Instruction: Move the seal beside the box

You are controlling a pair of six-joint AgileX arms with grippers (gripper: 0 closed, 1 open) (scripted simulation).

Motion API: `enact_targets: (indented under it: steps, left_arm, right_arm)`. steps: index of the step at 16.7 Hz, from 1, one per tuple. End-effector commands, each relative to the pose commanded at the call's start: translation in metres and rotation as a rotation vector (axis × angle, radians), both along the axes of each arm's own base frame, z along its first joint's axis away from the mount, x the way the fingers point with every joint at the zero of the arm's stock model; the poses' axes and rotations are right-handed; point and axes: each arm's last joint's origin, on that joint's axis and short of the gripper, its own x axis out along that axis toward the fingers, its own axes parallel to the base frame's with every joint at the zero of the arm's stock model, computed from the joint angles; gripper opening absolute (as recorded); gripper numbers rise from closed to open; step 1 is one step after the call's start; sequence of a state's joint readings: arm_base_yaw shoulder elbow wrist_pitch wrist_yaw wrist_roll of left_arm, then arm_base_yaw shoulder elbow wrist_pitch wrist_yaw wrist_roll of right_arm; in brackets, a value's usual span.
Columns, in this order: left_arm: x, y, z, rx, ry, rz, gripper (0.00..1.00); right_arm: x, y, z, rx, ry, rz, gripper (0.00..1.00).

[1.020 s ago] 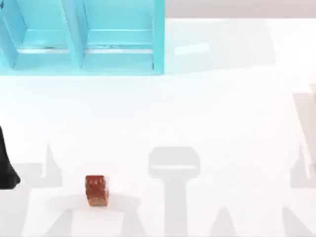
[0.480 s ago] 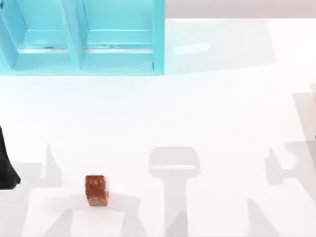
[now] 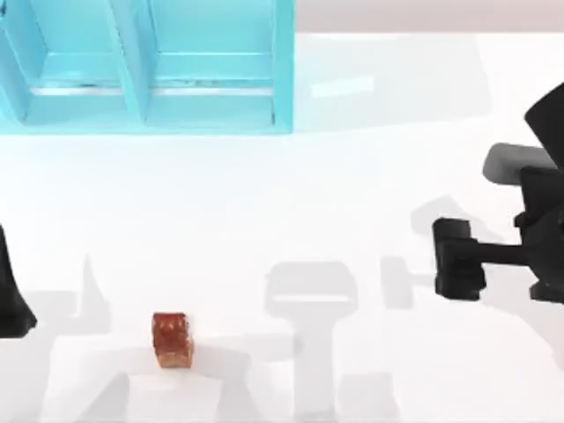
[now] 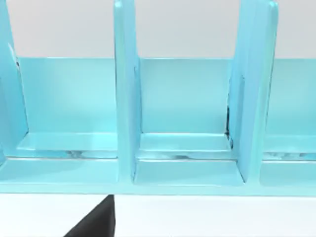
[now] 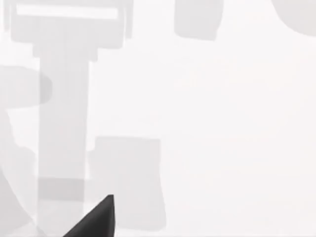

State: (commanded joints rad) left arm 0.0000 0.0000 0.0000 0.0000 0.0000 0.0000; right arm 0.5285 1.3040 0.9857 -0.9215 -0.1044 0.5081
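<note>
the seal (image 3: 172, 339) stood on the white tabletop (image 3: 291, 203) near its front left, well apart from the blue box (image 3: 145, 66) at the back, the left arm (image 3: 11, 295) parked at the left edge, the right gripper (image 3: 458, 258) over the right side, whether its fingers were apart i could not tell.

Plain white tabletop (image 3: 352, 194), glossy, w/ soft grey shadows across front and right. Pale grey back wall (image 4: 187, 29) behind, above the table's far edge.
</note>
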Motion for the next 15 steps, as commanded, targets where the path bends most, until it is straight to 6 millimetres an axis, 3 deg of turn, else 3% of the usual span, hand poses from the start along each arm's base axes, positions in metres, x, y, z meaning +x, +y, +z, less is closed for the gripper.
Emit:
enact_targets:
  steps: [4, 7, 11, 15]
  left_arm:
    - [0.000, 0.000, 0.000, 0.000, 0.000, 0.000, 1.00]
    - [0.000, 0.000, 0.000, 0.000, 0.000, 0.000, 1.00]
    - [0.000, 0.000, 0.000, 0.000, 0.000, 0.000, 1.00]
    - [0.000, 0.000, 0.000, 0.000, 0.000, 0.000, 1.00]
  right_arm:
    - [0.036, 0.083, -0.015, -0.198, 0.306, 0.002, 1.00]
    - [0.050, 0.151, -0.031, -0.335, 0.406, -0.006, 1.00]
    - [0.050, 0.232, -0.043, -0.414, 0.383, -0.019, 1.00]
    - [0.036, 0.286, -0.036, -0.365, 0.269, -0.035, 1.00]
